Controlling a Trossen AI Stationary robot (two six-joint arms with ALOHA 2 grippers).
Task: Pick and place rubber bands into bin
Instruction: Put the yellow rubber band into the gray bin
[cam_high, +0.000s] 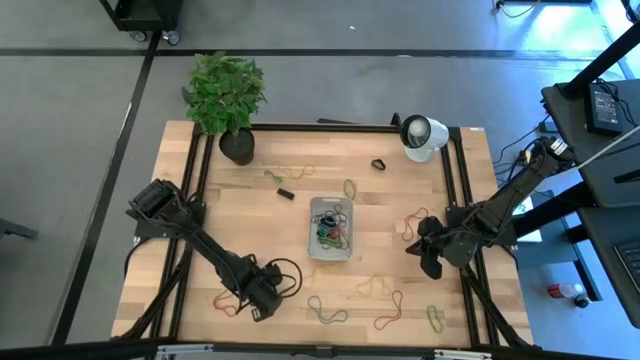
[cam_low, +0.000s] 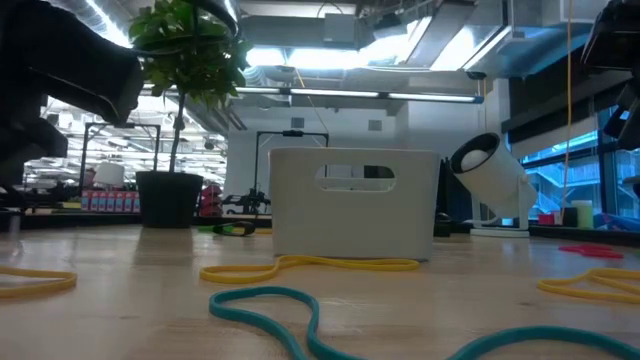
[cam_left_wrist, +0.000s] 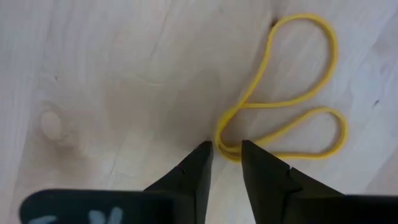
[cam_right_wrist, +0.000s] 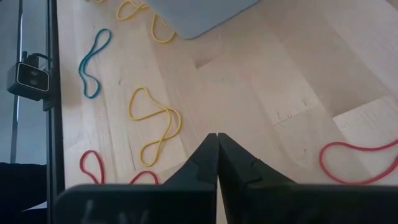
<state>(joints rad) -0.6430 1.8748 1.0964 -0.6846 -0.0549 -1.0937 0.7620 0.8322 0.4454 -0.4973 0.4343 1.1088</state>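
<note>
The bin (cam_high: 330, 228) is a translucent grey-white tray at the table's middle with several coloured rubber bands inside; in the low view the bin (cam_low: 350, 215) stands upright on the wood. More bands lie flat around it. My left gripper (cam_high: 262, 300) is low near the table's near-left part. In its wrist view my left gripper (cam_left_wrist: 225, 152) is narrowly open, its tips on either side of one end of a yellow figure-eight rubber band (cam_left_wrist: 292, 106). My right gripper (cam_high: 432, 262) (cam_right_wrist: 217, 135) is shut over bare wood right of the bin and holds nothing. My left gripper points down from above, with its fingertips on either side of the yellow band's near end (cam_left_wrist: 222, 148). The band lies flat and slack on the table. Whether the fingertips touch it, I cannot tell.
A potted plant (cam_high: 228, 100) stands at the far-left corner and a round white lamp (cam_high: 422, 135) at the far right. Loose bands lie near the right gripper: yellow (cam_right_wrist: 154, 121), red (cam_right_wrist: 357, 165). Others are near the front edge: teal (cam_high: 325, 310), red (cam_high: 388, 320), green (cam_high: 435, 318).
</note>
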